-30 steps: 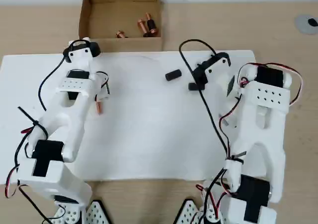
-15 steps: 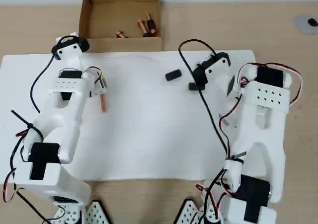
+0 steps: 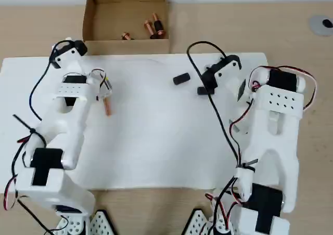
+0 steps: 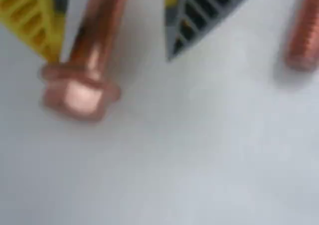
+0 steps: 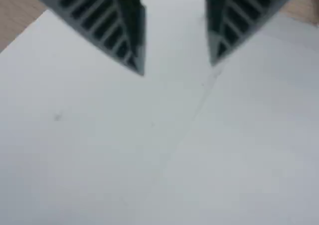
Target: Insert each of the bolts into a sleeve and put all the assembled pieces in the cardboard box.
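Left gripper (image 4: 110, 56): jaws apart, straddling 1 copper bolt (image 4: 84, 85) that lies on the white sheet (image 3: 156, 141). The shank runs up between the yellow finger (image 4: 30, 15) and the dark finger (image 4: 209, 10). It sits close against the yellow one, with a visible gap to the dark one, so it is not clamped. In the high view this bolt (image 3: 106, 107) is on the left part of the sheet. A second bolt (image 4: 304, 35) lies just beside it.

Right gripper (image 5: 177, 64): jaws apart over bare sheet, nothing between them.

2 black sleeves (image 3: 181, 78) lie right of centre toward the far side, well apart from the bolt. The cardboard box (image 3: 89, 16) is at the far edge, left of centre, with assembled pieces (image 3: 154, 26) already inside.

Handling, as a judgement:
- **Bolt:** small, light, rigid metal. The round smooth shank will likely roll or slip if pinched off-centre. Best hold is across the shank just below the flanged head, leaving the other end free to enter a sleeve.
- **Sleeves:** they look like stiff short cylinders that will also roll. Grip across the outer wall and keep the bore unblocked.
- **Crushing:** neither looks fragile, so a firm squeeze should be fine.
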You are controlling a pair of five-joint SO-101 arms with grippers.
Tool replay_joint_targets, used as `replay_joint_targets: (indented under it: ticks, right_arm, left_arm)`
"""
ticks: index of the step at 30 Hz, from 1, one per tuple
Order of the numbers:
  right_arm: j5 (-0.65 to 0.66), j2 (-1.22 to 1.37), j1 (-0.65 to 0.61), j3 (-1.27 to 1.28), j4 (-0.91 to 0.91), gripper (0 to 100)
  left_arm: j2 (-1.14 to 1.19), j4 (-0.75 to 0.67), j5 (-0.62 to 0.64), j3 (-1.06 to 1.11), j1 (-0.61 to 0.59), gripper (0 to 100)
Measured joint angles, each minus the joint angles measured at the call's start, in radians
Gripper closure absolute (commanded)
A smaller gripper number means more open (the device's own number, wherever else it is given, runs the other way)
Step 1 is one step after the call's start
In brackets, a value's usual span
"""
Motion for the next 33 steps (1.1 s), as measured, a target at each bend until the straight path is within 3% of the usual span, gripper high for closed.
replay_joint_targets:
  ticks: [12, 17, 26, 33]
  right_arm:
    - [0.000, 0.000, 0.000, 0.000, 0.000, 89.3]
    - [0.003, 0.000, 0.000, 0.000, 0.000, 89.3]
    - [0.003, 0.000, 0.000, 0.000, 0.000, 89.3]
    - [0.055, 0.000, -0.055, -0.081, 0.077, 89.3]
  left_arm:
    - [0.064, 0.005, 0.009, -0.054, 0.005, 85]
    - [0.068, 0.005, 0.009, -0.061, 0.006, 100]
    - [0.078, 0.002, 0.011, -0.081, 0.021, 100]
    - [-0.043, 0.150, -0.060, -0.115, 0.035, 100]
